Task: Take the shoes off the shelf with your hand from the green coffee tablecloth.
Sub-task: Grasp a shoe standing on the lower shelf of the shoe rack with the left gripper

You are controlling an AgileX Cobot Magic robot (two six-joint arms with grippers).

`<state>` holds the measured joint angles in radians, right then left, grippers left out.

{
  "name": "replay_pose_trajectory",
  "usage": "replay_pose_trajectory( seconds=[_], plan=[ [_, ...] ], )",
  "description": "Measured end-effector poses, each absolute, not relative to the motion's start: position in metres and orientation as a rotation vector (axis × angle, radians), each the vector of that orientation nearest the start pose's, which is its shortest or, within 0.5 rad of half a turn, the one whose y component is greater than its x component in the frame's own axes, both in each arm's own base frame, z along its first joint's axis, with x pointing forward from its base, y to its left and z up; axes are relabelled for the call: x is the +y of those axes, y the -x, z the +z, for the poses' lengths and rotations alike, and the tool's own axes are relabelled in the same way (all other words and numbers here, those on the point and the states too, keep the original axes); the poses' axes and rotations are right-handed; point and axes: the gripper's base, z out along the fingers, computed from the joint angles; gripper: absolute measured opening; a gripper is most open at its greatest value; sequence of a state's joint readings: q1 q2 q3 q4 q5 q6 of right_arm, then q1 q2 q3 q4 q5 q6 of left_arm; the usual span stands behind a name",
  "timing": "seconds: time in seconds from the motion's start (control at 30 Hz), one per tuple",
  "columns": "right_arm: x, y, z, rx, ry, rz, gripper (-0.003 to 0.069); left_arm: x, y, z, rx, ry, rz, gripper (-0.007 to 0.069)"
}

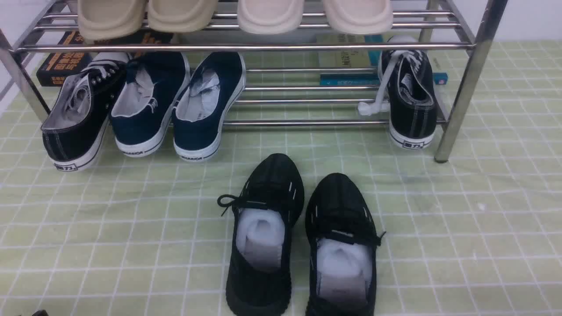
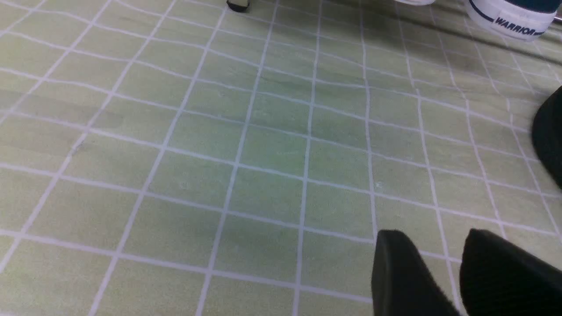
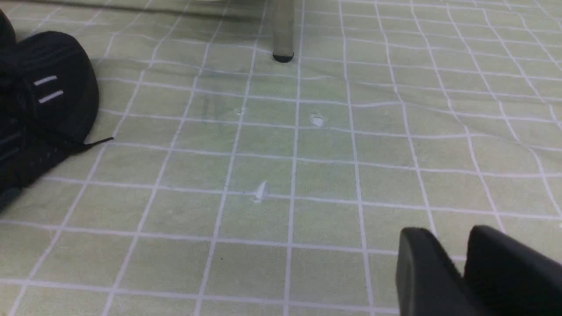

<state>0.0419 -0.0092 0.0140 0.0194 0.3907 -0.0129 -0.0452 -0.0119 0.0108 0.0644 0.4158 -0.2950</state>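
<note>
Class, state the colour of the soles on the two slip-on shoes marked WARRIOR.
White soles with a dark stripe, on navy slip-on shoes; clearest in the front view.

Looked like a staged lab mock-up of a home entryway. Chrome shoe rack stood on a tabletop covered by a green checked tablecloth, with a plain white wall right behind.

Dressed like a hallway: beige slippers on the top tier, navy slip-ons and black lace-up sneakers on the bottom one, black knit sneakers on the cloth in front.

Prop tells: shoes were stuffed with white paper, and books lay flat at the back of the rack. Cloth was wrinkled, with small white nicks.
</note>
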Motion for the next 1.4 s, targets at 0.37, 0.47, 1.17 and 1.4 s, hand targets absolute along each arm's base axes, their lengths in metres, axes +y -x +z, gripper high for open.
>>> replay_pose_trajectory(
  seconds=[0.37,0.47,1.17,1.4],
  plan=[
    [0.003,-0.052,0.174,1.879,0.040,0.039,0.0192,0.000,-0.051,0.173,1.890,0.199,-0.167,0.0242],
    [0.003,-0.052,0.174,1.879,0.040,0.039,0.0196,0.000,-0.051,0.173,1.890,0.199,-0.167,0.0242],
    [0.003,-0.052,0.174,1.880,0.040,0.039,0.0215,-0.001,-0.051,0.173,1.888,0.228,-0.202,0.0242],
    [0.003,-0.052,0.174,1.880,0.040,0.039,0.0221,-0.015,-0.052,0.176,1.748,0.796,-0.855,0.0242]
  ],
)
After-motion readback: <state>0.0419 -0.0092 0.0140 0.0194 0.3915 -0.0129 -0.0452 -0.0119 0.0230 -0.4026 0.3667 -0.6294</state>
